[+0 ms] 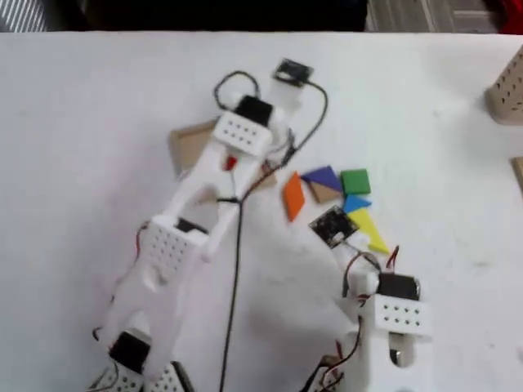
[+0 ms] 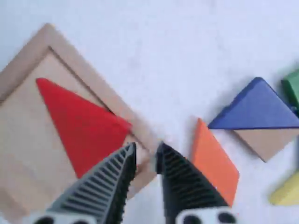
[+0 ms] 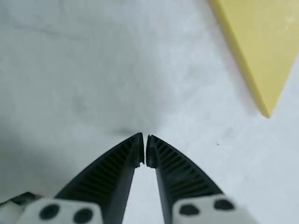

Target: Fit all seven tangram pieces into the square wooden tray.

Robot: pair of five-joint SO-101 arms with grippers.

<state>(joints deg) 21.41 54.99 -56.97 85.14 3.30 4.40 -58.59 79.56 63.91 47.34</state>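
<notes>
The square wooden tray (image 2: 28,154) holds a red triangle (image 2: 79,123); in the high view the tray (image 1: 188,145) lies partly under the left arm. My left gripper (image 2: 145,154) hangs narrowly open over the tray's rim beside the red triangle, holding nothing. To its right lie an orange parallelogram (image 1: 293,196), a blue triangle (image 1: 324,176), a tan triangle (image 1: 325,193), a green square (image 1: 355,180), a small light-blue triangle (image 1: 356,203) and a yellow triangle (image 1: 368,229). My right gripper (image 3: 145,151) is shut and empty over bare table, a little way from the yellow triangle (image 3: 261,46).
A pale wooden block with holes (image 1: 507,90) stands at the table's far right edge. A black cable (image 1: 236,278) trails down the middle between the arms. The white table (image 1: 98,106) spreads wide on the left and at the back.
</notes>
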